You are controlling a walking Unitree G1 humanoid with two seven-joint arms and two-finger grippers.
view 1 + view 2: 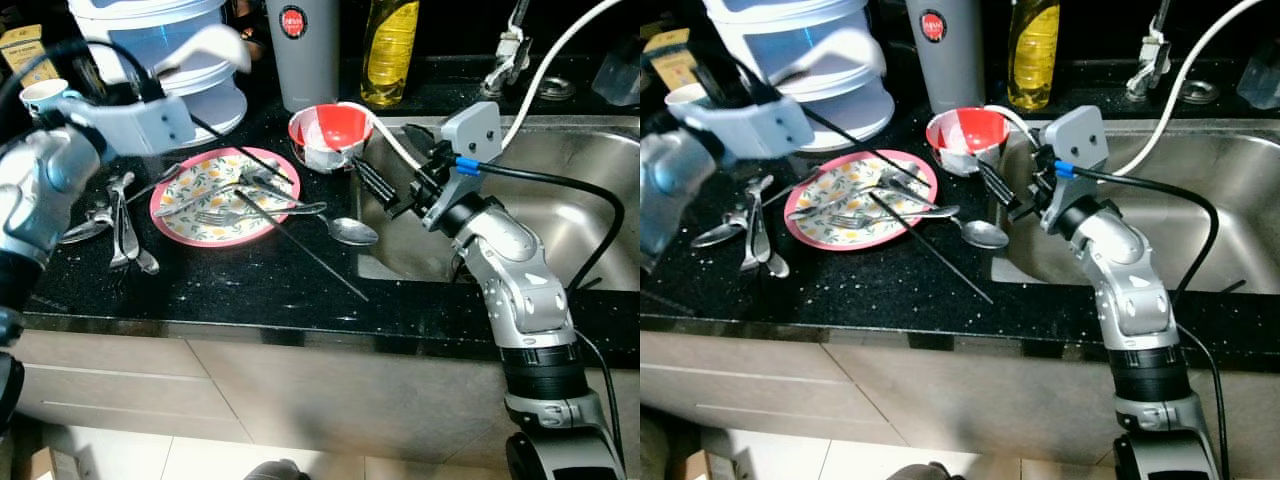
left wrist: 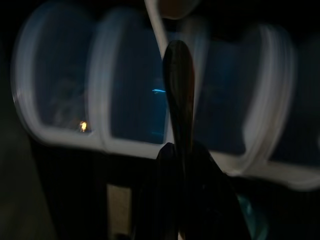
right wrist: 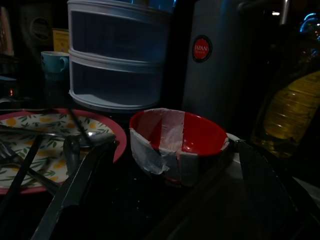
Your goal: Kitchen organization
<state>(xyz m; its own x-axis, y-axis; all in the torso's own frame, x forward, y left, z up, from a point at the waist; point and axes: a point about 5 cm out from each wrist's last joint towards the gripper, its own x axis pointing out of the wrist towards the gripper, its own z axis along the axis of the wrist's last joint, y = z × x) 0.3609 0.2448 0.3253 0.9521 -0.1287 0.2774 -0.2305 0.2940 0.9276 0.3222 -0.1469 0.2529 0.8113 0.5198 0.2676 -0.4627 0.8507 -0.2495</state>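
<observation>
While the black counter (image 1: pixel 250 285) carries most of the clutter, the sink (image 1: pixel 570 190) on the right claw's far side looks bare apart from a white hose (image 1: pixel 560 60) running into it.

Largest items: white stacked drawers (image 1: pixel 160 50) directly ahead of the left claw (image 1: pixel 150 85); grey tumbler (image 1: pixel 300 50) and yellow bottle (image 1: pixel 390 45) stand behind the bowl, beyond the right claw (image 1: pixel 385 190).

Pink flowered plate (image 1: pixel 215 205) sits below the left claw and beside the right claw, loaded with forks and a knife. One black chopstick (image 1: pixel 300 245) crosses it and runs off onto the counter. Loose cutlery (image 1: pixel 120 225) lies beside the plate, beneath the left arm. Red bowl (image 1: pixel 330 135) with white film or tape on its rim stands just ahead of the right claw, near the sink edge. Large spoon (image 1: pixel 350 232) rests just below the right claw.

Left claw: raised, pinched on a white ladle-like spoon (image 1: pixel 205 50), blurred, close to the drawers. Right claw: fingers spread wide, nothing between them, aimed at the bowl.

Judged step: carrying the white spoon past the drawers. Right claw stays by the sink.
</observation>
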